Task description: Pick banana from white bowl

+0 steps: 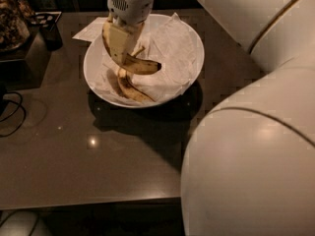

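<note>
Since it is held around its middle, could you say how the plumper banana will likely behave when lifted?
The banana sticks out sideways from the tool above the white bowl, so it seems stiff. Held around its middle, it may pivot or slip. Brown marks suggest ripeness; squeezing could bruise it.

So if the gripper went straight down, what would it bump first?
Probably the thinner banana lying in the white bowl, just below the gripper, which holds the plumper banana. Depth is hard to judge.
</note>
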Tool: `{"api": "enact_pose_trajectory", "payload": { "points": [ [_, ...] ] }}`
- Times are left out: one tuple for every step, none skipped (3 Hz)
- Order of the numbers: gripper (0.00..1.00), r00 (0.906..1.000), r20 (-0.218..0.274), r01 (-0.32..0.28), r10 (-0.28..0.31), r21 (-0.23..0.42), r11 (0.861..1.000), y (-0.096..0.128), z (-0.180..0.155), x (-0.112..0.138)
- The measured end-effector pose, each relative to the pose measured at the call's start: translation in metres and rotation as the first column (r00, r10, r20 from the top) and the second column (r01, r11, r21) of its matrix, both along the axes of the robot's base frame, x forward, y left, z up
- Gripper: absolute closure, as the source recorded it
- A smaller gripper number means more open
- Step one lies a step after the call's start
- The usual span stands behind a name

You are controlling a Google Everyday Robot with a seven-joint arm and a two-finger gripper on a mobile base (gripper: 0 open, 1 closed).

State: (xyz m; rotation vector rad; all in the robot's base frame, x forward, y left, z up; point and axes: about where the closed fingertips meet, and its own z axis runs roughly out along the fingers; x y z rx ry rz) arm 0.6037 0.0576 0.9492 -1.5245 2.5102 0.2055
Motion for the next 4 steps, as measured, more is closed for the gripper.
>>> {"api": "enact_pose_trajectory", "payload": {
  "points": [
    [1.0, 1.0, -0.005, 0.006, -0.006, -0.006, 1.0, 0.003, 0.01, -0.011],
    [1.0, 0.9997, -0.01, 0.021, -0.021, -0.013, 1.0, 0.006, 0.023, -0.027],
    [1.0, 0.9994, 0.034, 0.006, -0.008, 0.049, 0.999, 0.013, 0.042, -0.04],
    [1.0, 0.999, 0.045, -0.001, -0.001, 0.056, 0.998, 0.016, 0.046, -0.043]
  ]
}}
